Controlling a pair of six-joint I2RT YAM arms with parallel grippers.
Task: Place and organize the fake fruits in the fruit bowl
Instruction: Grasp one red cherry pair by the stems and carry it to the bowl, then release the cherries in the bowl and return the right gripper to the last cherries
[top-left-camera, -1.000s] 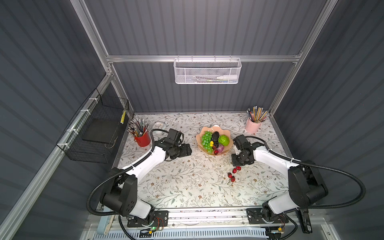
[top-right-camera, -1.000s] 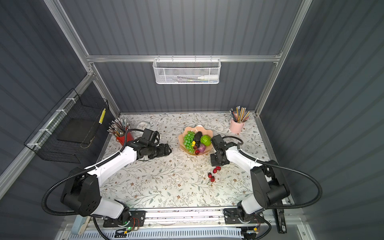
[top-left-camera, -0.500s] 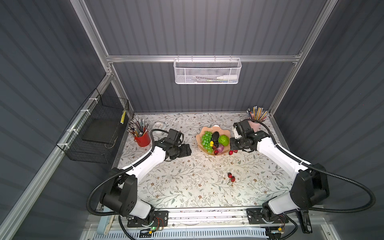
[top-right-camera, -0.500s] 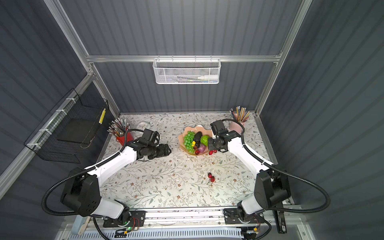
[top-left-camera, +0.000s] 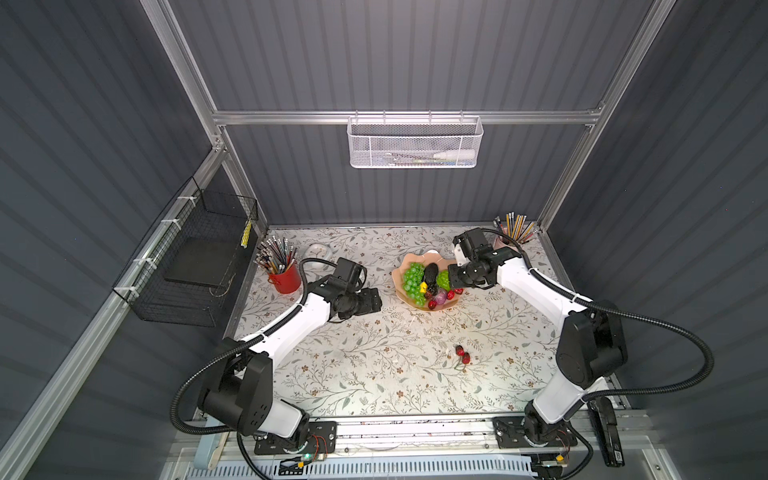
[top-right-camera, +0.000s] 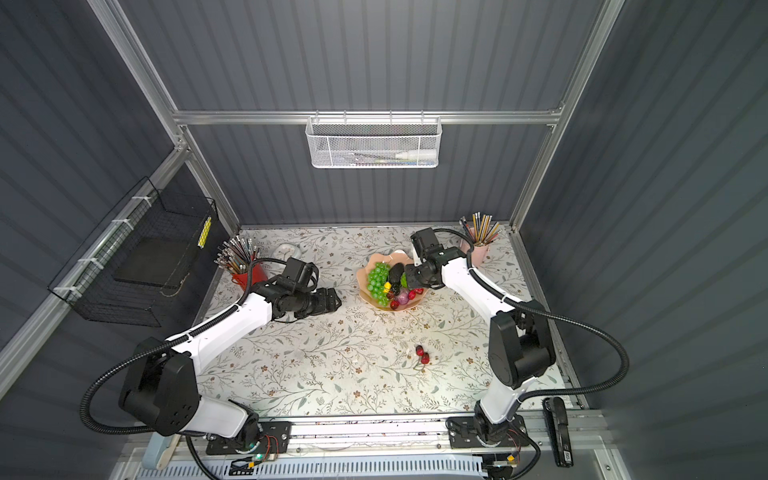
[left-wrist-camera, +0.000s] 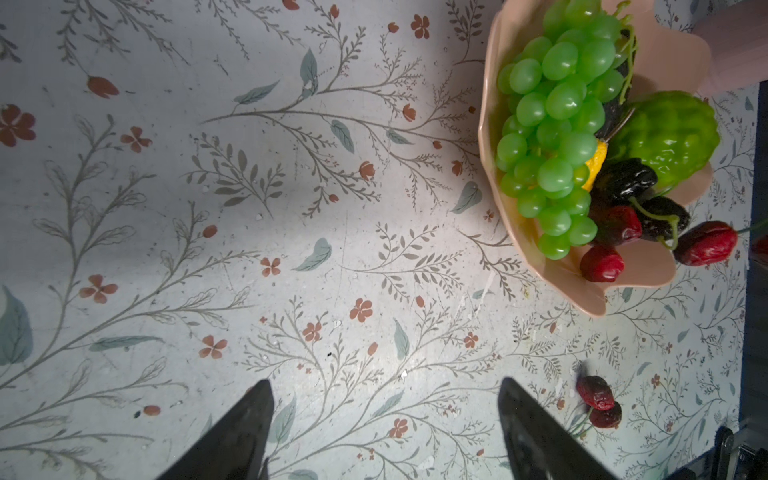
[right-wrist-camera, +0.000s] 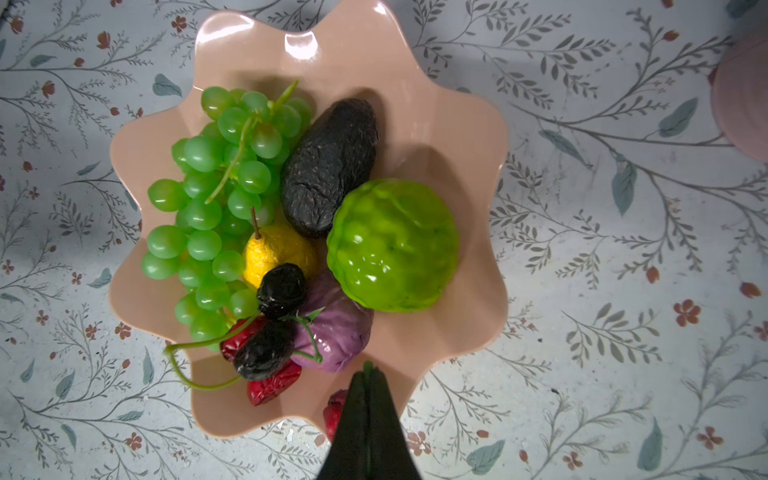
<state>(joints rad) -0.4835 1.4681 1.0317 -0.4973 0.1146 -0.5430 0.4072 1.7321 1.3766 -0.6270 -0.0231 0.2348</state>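
Bowl: set on the floral table, rear centre in both top views.
Bowl contents: grapes, avocado, green ball, lemon and purple fruit; dark cherries are laid over red cherries.
Right gripper: poised at the bowl's rim on the right arm's side. Fingers are pressed together, with a green stem pinched between the tips.
Held cherry: red, hung by that stem over the rim. It is partly hidden behind the fingers in the right wrist view.
Left gripper: held low over bare table, left of the bowl. Fingers are spread wide, with nothing between them.
Loose cherries: a pair, lying on the table well in front of the bowl, apart from both grippers.
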